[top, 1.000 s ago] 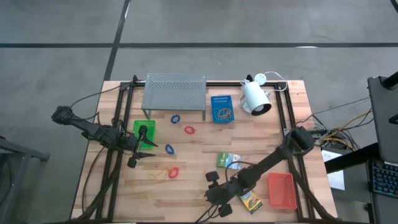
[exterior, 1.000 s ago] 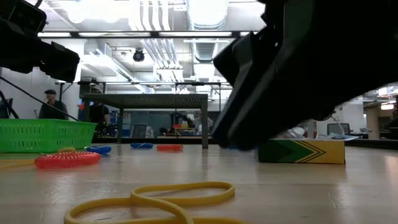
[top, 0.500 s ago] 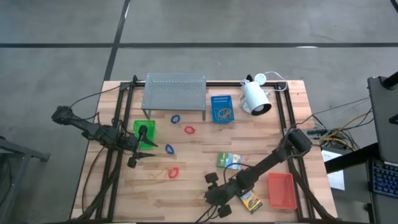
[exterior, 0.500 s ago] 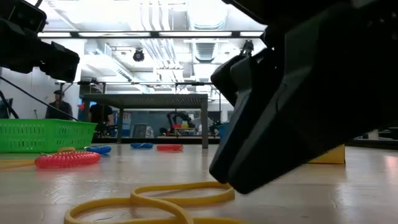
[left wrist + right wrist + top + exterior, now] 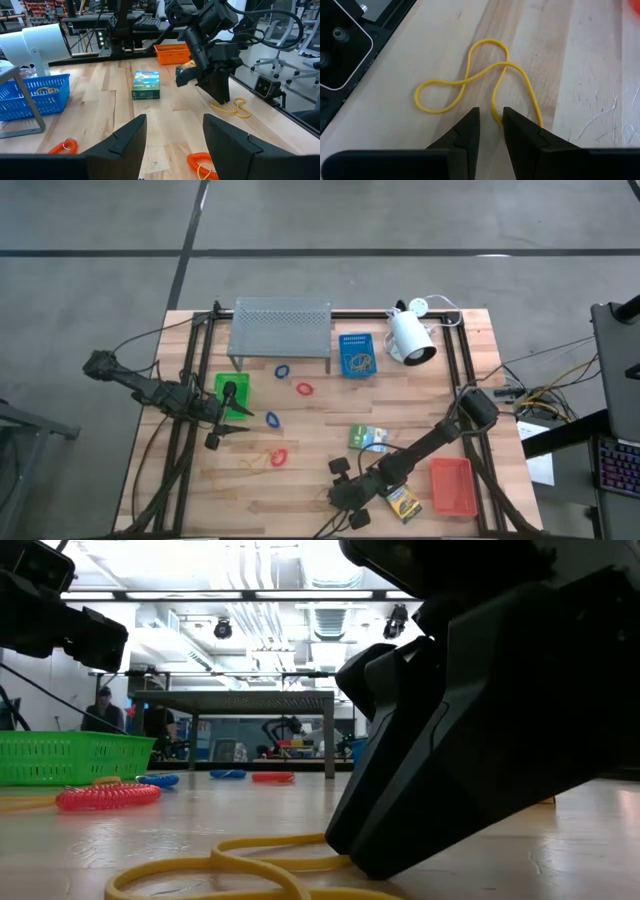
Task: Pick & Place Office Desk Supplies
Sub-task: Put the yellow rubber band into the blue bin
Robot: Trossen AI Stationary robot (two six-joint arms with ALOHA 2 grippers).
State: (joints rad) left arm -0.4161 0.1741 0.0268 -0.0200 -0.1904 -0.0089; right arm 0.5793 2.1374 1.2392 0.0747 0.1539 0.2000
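The right gripper (image 5: 491,131) was lowered to the table (image 5: 440,395) at its near edge, with the fingertips (image 5: 470,122) almost on the wood. The two fingers were kept only narrowly apart, and one strand of a yellow rubber band (image 5: 475,75) was seen just in the gap between them; nothing was clamped yet. The rest of the band was spread flat on the wood ahead of the fingers, twisted into two loops. In the low view the same band (image 5: 240,865) was lying under the tip of this gripper.

Just beside the right gripper, a small yellow card box (image 5: 403,502) was placed, and the red-orange tray (image 5: 452,485) was near it. The green card box (image 5: 146,83) was farther from these fingers, toward the middle of the table.

The left gripper (image 5: 172,131) was held over the left part of the table with the fingers wide apart and empty. A blue loop (image 5: 201,162) was lying close ahead of its fingers, and the green tray (image 5: 233,393) was just beside it.
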